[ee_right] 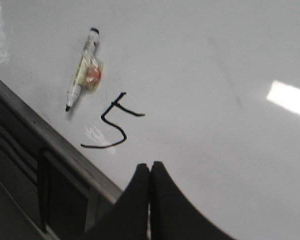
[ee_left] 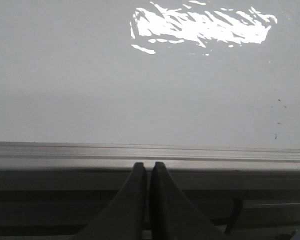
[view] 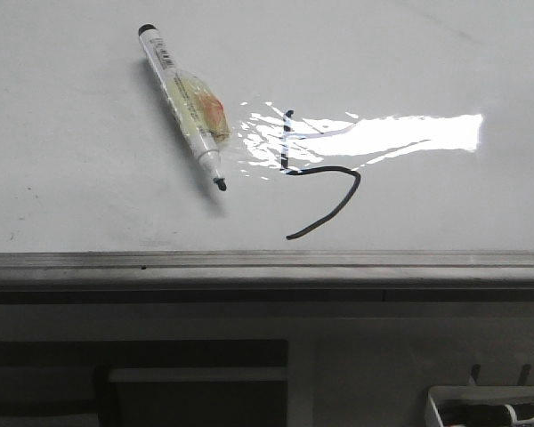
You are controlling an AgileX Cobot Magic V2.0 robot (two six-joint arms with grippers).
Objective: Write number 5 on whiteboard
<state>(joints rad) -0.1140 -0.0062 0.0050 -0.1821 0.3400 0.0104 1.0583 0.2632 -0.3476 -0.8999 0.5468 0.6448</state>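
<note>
Number 5 [ee_right: 112, 122] drawn on whiteboard [view: 89, 196], top bar included. Marker [view: 185, 102] laid beside it, uncapped. Both jaws clenched, empty; nothing left.

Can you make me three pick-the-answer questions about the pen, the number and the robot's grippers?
1. Where is the pen?
A. On the whiteboard, left of the 5
B. In a gripper
C. On the floor

2. What colour is the 5?
A. Red
B. Black
C. Green

3. How is the right gripper?
A. Wide open
B. Holding the pen
C. Shut and empty

Answers:
1. A, the pen lies flat on the whiteboard beside the 5 in the front view.
2. B, the drawn line is black.
3. C, its fingers meet with nothing between them; the left gripper looks the same.
</note>
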